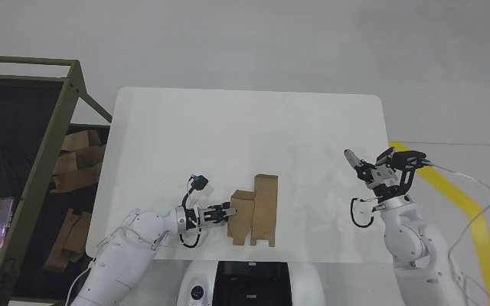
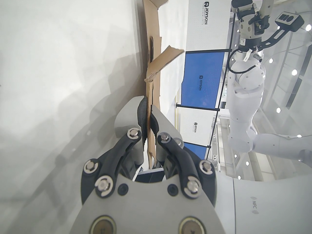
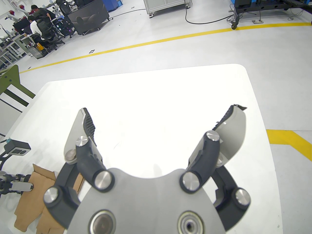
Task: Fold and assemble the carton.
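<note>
We log the carton (image 1: 256, 208) at the table's (image 1: 306, 130) front edge, its long axis running front to back. Left gripper (image 2: 147, 113) is clamped on its side flap. Right gripper (image 3: 160, 109) is spread wide and empty, well apart, so the left arm is nearer.

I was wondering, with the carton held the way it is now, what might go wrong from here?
1. The left gripper pinches only a thin edge of the carton, whose flaps look creased, so the cardboard may slip or tear if pulled.
2. The carton sits near the edge of the table nearest the robot; a push might slide it off.
3. The right gripper is open and well away, so nothing braces the carton during a fold.
</note>
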{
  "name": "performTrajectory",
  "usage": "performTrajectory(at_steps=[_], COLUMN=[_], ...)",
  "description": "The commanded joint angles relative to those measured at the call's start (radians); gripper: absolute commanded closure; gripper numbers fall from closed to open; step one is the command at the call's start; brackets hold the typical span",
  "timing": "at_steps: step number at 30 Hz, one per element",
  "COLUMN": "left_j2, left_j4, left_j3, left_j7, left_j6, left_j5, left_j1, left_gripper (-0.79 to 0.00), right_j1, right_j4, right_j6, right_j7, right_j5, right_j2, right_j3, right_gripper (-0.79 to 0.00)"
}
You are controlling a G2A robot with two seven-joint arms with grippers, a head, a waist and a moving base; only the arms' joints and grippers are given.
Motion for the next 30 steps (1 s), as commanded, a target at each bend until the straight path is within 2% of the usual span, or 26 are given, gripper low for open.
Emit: performTrajectory(at_steps=[1,9,20,30], left_j2=[0.001,0.006,0.024,0.040], left_j4=[0.001,0.000,-0.022,-0.032], left_j3=[0.001,-0.018,-0.098,-0.154], left_j7=[0.004,0.024,0.045,0.047], left_j6=[-0.007,-0.099,-0.319,-0.445], left_j5=[-0.005,-0.069,-0.191,-0.259], left_j1=[0.000,0.008,0.069,0.114], left_gripper=[0.000,0.000,0.000,0.000], right_j1=[0.000,0.002,0.040,0.092], right_j4=[0.000,0.002,0.036,0.089], right_j6=[0.000,-0.028,-0.187,-0.347], right_j7=[0.000,0.010,0.101,0.201], right_j5=[0.000,0.005,0.078,0.192], right_j2=[0.000,0.000,0.003,0.006], right_j3=[0.000,-0.008,-0.046,-0.109], right_gripper=[-0.785,-0.785,-0.785,-0.785])
